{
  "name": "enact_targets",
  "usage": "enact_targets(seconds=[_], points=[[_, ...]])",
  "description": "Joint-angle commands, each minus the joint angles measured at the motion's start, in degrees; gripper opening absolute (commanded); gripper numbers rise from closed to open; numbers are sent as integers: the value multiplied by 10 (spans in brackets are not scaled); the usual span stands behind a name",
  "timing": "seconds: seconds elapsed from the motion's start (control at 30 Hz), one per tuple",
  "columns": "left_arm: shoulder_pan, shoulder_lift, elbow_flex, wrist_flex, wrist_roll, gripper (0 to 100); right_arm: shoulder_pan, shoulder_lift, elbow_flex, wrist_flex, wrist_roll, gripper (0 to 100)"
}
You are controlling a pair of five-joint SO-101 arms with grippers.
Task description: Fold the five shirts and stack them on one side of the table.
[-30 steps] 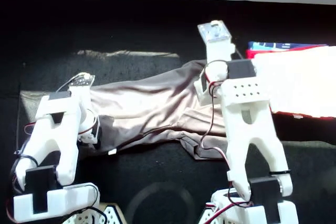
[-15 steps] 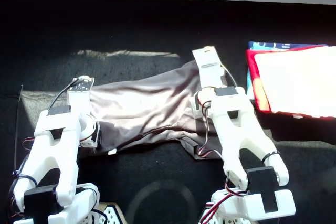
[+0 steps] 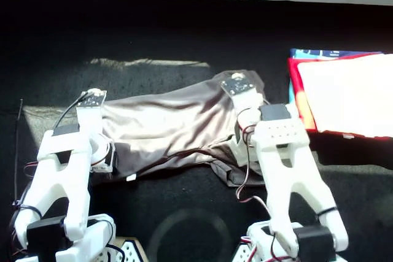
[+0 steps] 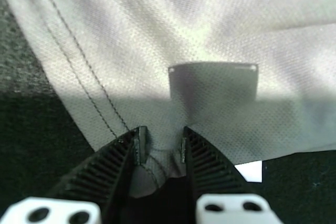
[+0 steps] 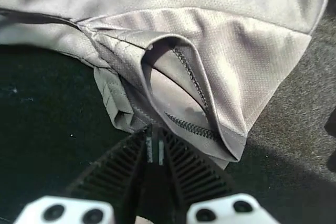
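The left gripper (image 4: pixel 160 148) is clamped on a bunched bit of hem at the left end of the gray shirt (image 3: pixel 166 124), which lies spread on the black table (image 3: pixel 123 23). At the shirt's right end the right gripper (image 5: pixel 155 148) is closed and empty just over a folded edge. Near the shirt, to its right, sits a stack of folded shirts (image 3: pixel 347 93).

Fold of grey shirt (image 4: pixel 210 35) — left gripper (image 4: pixel 160 144)
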Motion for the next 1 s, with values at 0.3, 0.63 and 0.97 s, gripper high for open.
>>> enact_targets(seconds=[0.3, 0.63, 0.97], points=[[-12, -1, 5, -17, 37, 130, 3, -36, 177, -372, 11, 8], [-12, -1, 5, -17, 37, 130, -65, -67, 197, -166, 15, 8], [-11, -1, 5, -17, 37, 130, -116, -262, 202, -87, 15, 8]])
